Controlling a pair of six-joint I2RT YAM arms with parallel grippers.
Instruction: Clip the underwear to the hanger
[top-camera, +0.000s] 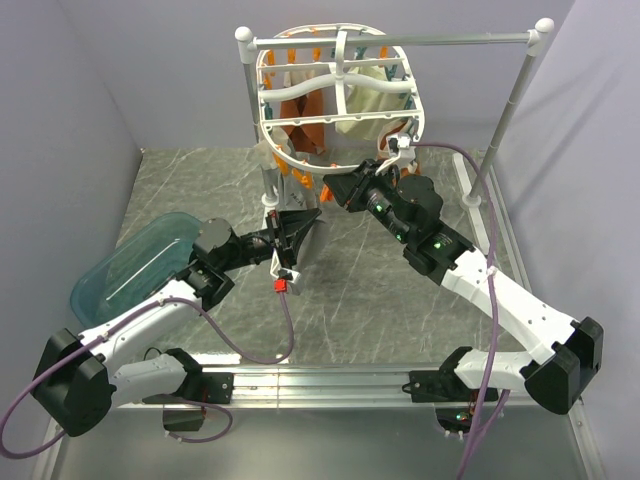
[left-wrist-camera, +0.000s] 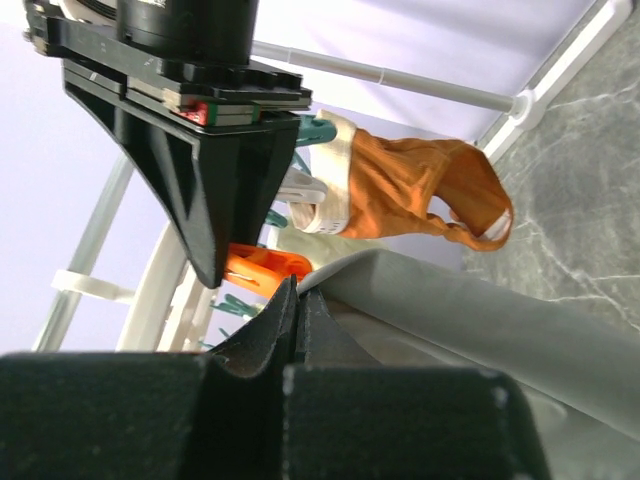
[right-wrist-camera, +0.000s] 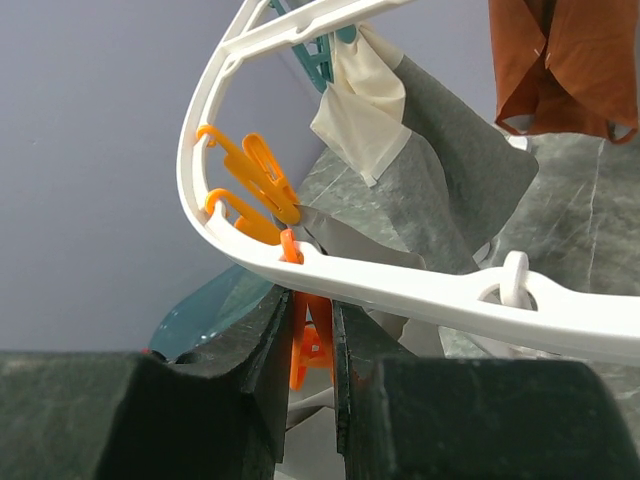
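Limp, smooth mid-grey underwear (left-wrist-camera: 480, 320) hangs just under the white hanger's (right-wrist-camera: 420, 295) near rim. My left gripper (left-wrist-camera: 250, 283) pinches its edge, arm held high over the table (top-camera: 380, 290). My right gripper (right-wrist-camera: 312, 315), reaching inward, clamps an orange peg (right-wrist-camera: 312, 350) beneath that rim.

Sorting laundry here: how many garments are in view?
5: on the hanger, the brown-orange and grey-and-cream garments at left, the cream cloth and the orange-and-white garment at right; the underwear in the left gripper. More may be hidden.
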